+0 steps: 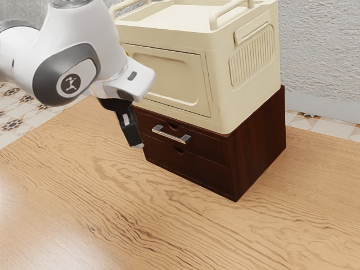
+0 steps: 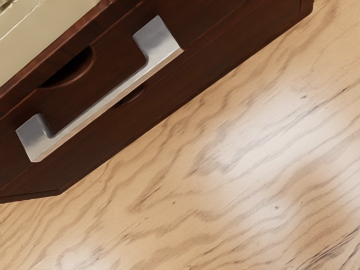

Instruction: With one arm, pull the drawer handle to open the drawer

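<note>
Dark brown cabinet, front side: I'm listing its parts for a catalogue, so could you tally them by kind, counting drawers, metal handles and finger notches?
Drawers: 2 (upper drawer, lower drawer)
Metal handle: 1
Finger notches: 2 (upper notch, lower notch)
Total: 5

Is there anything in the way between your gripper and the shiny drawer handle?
No, nothing that I can see. My gripper is near the shiny handle, off toward the exterior view's left, and I see no object between them. Nothing seems to cover the handle either.
</note>
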